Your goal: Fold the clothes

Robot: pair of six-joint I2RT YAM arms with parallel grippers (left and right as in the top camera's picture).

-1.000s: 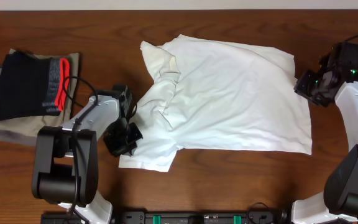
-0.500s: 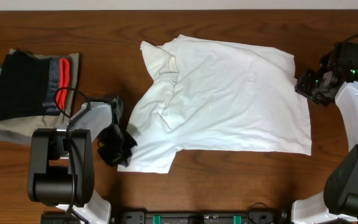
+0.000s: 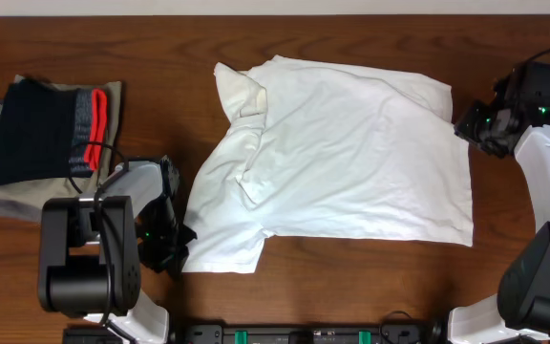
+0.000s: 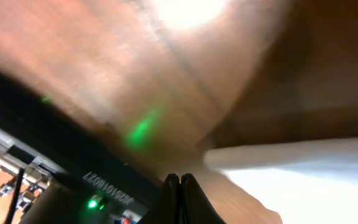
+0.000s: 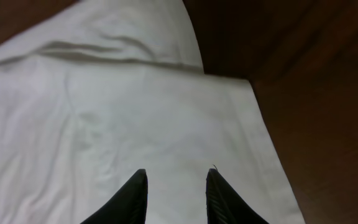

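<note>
Overhead: white T-shirt (image 3: pixel 351 153) lies flat on table (image 3: pixel 160 38), right of the folded stack (image 3: pixel 41 129) and apart from it. Long axis runs away from the stack, sleeves at the stack end, hem at the far end. Left gripper (image 3: pixel 177 251) sits below-right of the stack at the near sleeve corner; right gripper (image 3: pixel 473 127) is farthest from the stack. Left wrist: fingers pressed together, cloth edge just beside. Right wrist: jaws narrowly apart above the cloth.

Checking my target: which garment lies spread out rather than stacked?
The white T-shirt, mid-table; the black garment sits folded on the olive-grey ones at the far left.
</note>
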